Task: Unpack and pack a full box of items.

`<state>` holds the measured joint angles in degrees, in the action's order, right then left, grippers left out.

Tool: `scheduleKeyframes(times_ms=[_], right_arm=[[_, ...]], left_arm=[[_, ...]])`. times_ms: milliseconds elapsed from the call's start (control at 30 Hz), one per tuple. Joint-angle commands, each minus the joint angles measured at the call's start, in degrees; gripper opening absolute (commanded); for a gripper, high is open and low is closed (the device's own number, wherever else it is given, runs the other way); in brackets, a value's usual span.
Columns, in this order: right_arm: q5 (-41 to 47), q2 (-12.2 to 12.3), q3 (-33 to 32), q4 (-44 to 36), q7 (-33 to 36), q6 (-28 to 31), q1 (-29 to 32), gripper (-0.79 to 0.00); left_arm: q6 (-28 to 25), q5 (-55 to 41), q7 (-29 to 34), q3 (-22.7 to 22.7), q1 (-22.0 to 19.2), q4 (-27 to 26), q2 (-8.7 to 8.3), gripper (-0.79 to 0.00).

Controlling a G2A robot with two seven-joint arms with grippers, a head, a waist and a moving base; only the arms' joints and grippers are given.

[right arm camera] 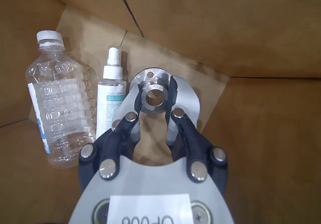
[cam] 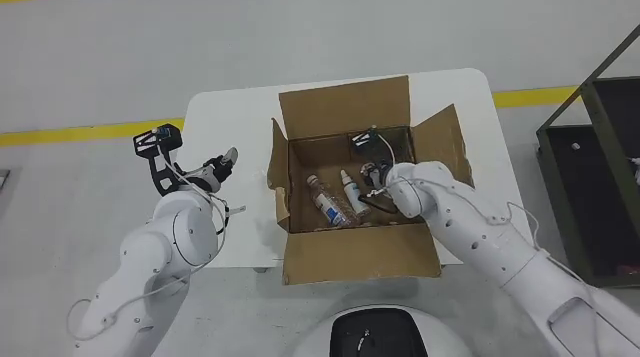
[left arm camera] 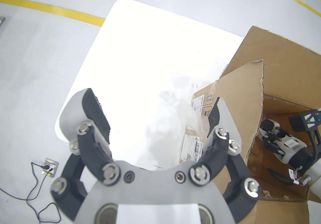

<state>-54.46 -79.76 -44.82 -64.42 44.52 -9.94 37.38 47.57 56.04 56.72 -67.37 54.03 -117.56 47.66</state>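
An open cardboard box [cam: 349, 112] stands on the white table [cam: 222, 117]. On its floor lie a clear plastic bottle [right arm camera: 59, 107] [cam: 328, 204] and a white spray bottle [right arm camera: 111, 94] [cam: 349, 186]. My right gripper [right arm camera: 155, 95] [cam: 373, 175] is down inside the box, shut on a metal flanged ring [right arm camera: 153, 93] beside the spray bottle. My left gripper [left arm camera: 153, 112] [cam: 226, 161] hangs open and empty over the table, left of the box. A clear plastic bag [left arm camera: 175, 109] lies on the table below it, against the box's side.
The box's flaps [cam: 450, 137] stand open on all sides. A dark metal rack [cam: 600, 157] stands off the table's right edge. Bare table surface [left arm camera: 140, 54] lies left of the box. A yellow floor line [cam: 90, 133] runs behind the table.
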Motion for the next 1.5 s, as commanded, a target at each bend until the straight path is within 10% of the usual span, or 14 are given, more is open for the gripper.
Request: scheduleKeyframes(times_ms=[0,833,1133,1300,1467], right_arm=[[0.16,-0.33,0.22,1.1,-0.25,0.28,-0.44,-0.785],[-0.2,-1.63,-2.4,3.26,-0.39,2.59,-0.49,-0.48],[0.7,0.11,-8.96,-10.04,-1.64,5.43,4.08,-0.52],[6.67,2.75,-20.67,-27.98,-3.3,13.52,11.95,-0.785],[19.27,4.6,-35.47,-41.16,-6.52,19.02,20.93,-0.785]], left_arm=[[0.0,0.0,0.0,0.0,0.0,0.0,0.0,0.0],[0.0,0.0,0.0,0.0,0.0,0.0,0.0,0.0],[0.0,0.0,0.0,0.0,0.0,0.0,0.0,0.0],[0.0,0.0,0.0,0.0,0.0,0.0,0.0,0.0],[0.0,0.0,0.0,0.0,0.0,0.0,0.0,0.0]])
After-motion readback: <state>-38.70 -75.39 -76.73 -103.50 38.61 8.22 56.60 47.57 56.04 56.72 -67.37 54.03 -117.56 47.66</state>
